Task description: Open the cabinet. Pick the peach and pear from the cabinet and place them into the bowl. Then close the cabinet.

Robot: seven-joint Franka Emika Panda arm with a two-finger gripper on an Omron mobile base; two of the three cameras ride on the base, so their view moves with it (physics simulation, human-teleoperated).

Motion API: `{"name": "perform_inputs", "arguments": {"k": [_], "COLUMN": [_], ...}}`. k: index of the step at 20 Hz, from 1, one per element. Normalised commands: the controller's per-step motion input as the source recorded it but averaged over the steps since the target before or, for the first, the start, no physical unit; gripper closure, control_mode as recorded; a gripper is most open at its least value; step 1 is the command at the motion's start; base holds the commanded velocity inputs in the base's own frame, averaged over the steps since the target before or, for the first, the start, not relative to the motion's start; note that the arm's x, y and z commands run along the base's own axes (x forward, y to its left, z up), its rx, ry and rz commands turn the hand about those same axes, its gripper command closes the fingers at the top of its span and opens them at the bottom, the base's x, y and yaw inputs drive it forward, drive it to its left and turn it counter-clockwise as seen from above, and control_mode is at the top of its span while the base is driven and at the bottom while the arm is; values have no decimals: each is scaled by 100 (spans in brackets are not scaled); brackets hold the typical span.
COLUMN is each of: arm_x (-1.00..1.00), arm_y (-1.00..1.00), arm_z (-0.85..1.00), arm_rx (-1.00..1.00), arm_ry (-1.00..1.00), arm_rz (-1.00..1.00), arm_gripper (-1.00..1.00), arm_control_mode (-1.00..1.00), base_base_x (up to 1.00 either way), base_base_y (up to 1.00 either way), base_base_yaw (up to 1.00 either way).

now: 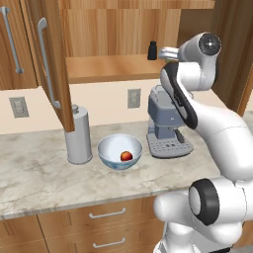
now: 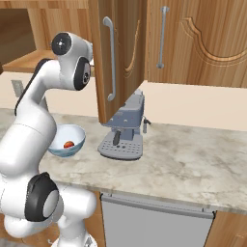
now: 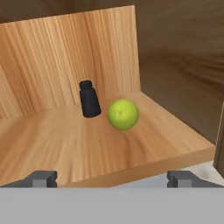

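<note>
The cabinet stands open, its left door swung out over the counter and its right door swung out above the coffee machine. On the cabinet's shelf lies the yellow-green pear, just right of a small dark bottle. My gripper is open at the shelf's front edge, facing the pear and well short of it, with nothing between its fingers. The red-orange peach rests inside the pale blue-white bowl on the counter; the right base view also shows the peach in the bowl.
A grey coffee machine stands right of the bowl, under the shelf. A tall grey lidded canister stands left of the bowl, below the open left door. Cabinet walls close in the shelf at the back and right. Drawers run under the marble counter.
</note>
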Motion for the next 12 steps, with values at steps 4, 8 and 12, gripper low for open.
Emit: {"name": "perform_inputs", "arguments": {"k": [4,8,12], "arm_x": [8,13,1], "arm_y": [0,0,0], "arm_z": [0,0,0], "arm_rx": [0,0,0], "arm_ry": [20,22,3], "arm_rz": [0,0,0], "arm_gripper": [-100,-100,-100], "arm_control_mode": [-100,-100,-100], "base_base_x": [0,0,0], "base_base_y": [0,0,0], "base_base_yaw": [0,0,0]}}
